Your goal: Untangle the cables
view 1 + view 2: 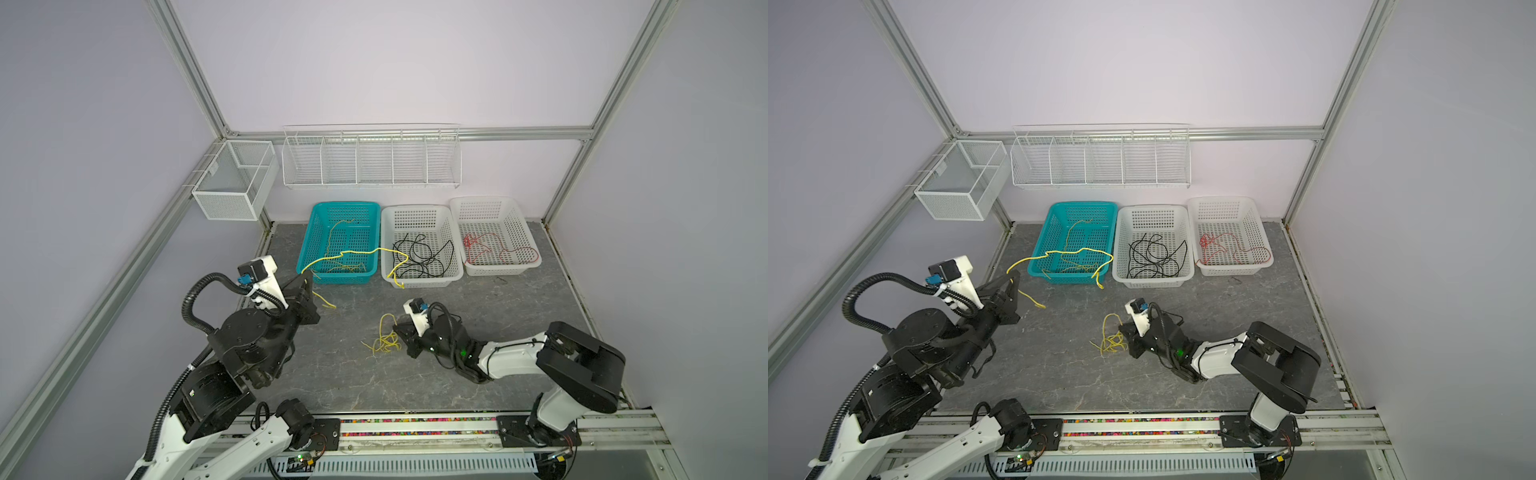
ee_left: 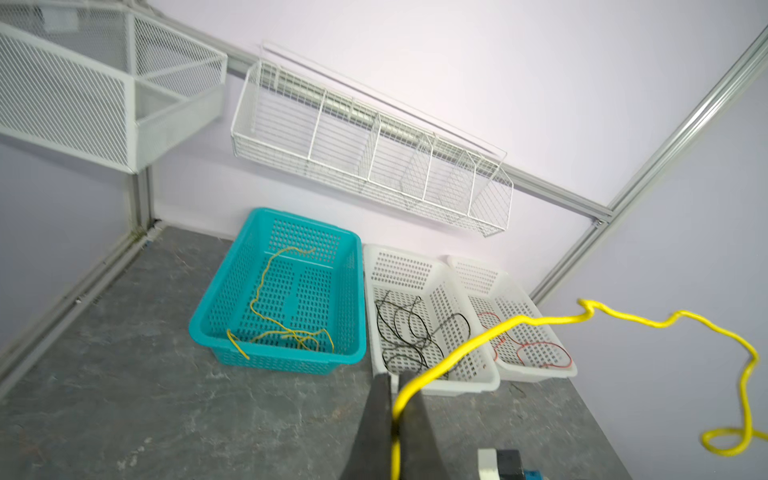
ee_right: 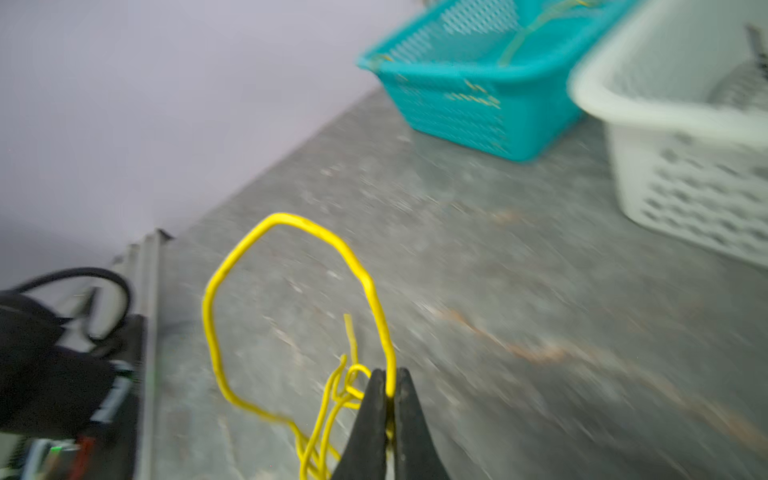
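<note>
The yellow tangle [image 1: 385,341] lay just left of the right tool [image 3: 386,376], pinched in it. The left tool [image 2: 395,380], well apart, pinched a second yellow cable [image 2: 552,320].

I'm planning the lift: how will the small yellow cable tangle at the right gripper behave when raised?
The yellow cable tangle probably holds some shape rather than drooping: its loop forms a rounded arch. It is likely very light, being a thin wire. Its crossed strands may rise as one clump, since the right gripper is shut on one.
</note>
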